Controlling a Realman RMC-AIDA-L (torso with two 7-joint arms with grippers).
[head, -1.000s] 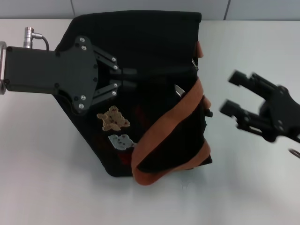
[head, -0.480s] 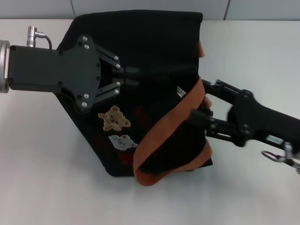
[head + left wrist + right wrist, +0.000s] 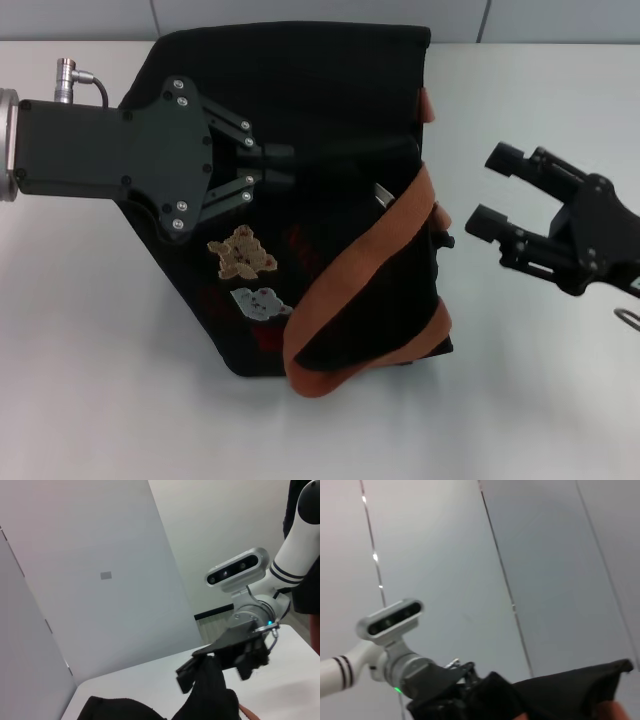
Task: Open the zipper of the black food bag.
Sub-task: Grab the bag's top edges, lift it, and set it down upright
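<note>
The black food bag lies on the white table, its orange-brown straps draped over its right part. A small silvery pull tab of the zipper shows near the upper strap; the zipper line itself is hard to make out in the dark fabric. From the left, my left gripper is shut on a raised fold of the bag's fabric. My right gripper hangs open just right of the bag, holding nothing and not touching it. The left wrist view shows that right gripper beyond the black fabric.
The bag rests on the bare white table, which extends left, right and in front of it. Bear patches sit on the bag's near face. Grey wall panels run along the back edge of the table.
Earlier the right gripper was in against the bag's right side by the strap; it has since drawn back to the right, open. The left gripper has kept its hold.
</note>
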